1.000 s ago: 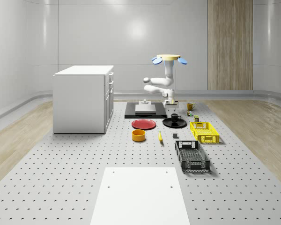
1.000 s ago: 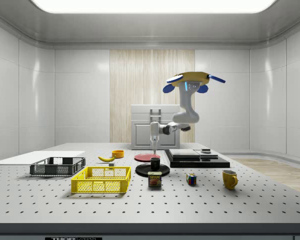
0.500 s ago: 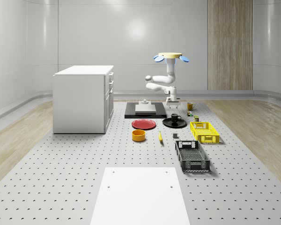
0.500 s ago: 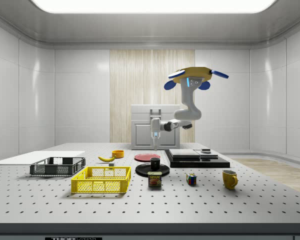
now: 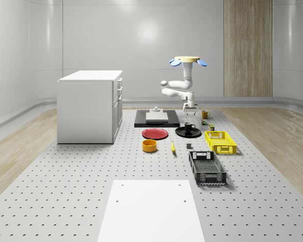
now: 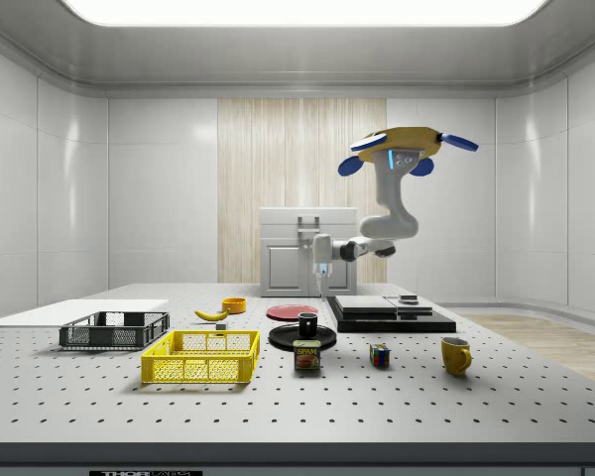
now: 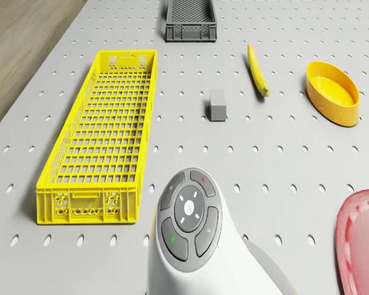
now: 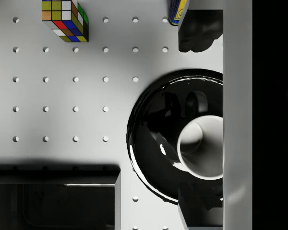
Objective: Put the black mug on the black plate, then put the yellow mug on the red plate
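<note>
Black mug [image 5: 189, 126]: already on black plate [image 5: 180, 133]. Yellow mug [image 5: 205, 114]: far right on tabletop [image 5: 91, 171]. Drone [image 5: 187, 61] hovers beyond the plate; claw [image 6: 323, 283] raised, aperture indeterminable. Advice: descend squarely over the yellow mug's rim.

The perforated grey worktop [image 5: 65, 176] carries everything. Taking the black plate [image 5: 188, 132] as the marker: the red plate [image 5: 155, 133] lies just beside it, the yellow crate [image 5: 220, 141] on its other side. The orange bowl [image 5: 149, 145], banana [image 5: 172, 146] and black crate [image 5: 207, 167] sit nearer the white sheet [image 5: 151, 210]. Behind the plate stands a black slab [image 5: 156, 118]; the white cabinet [image 5: 90, 106] stands well apart.
</note>
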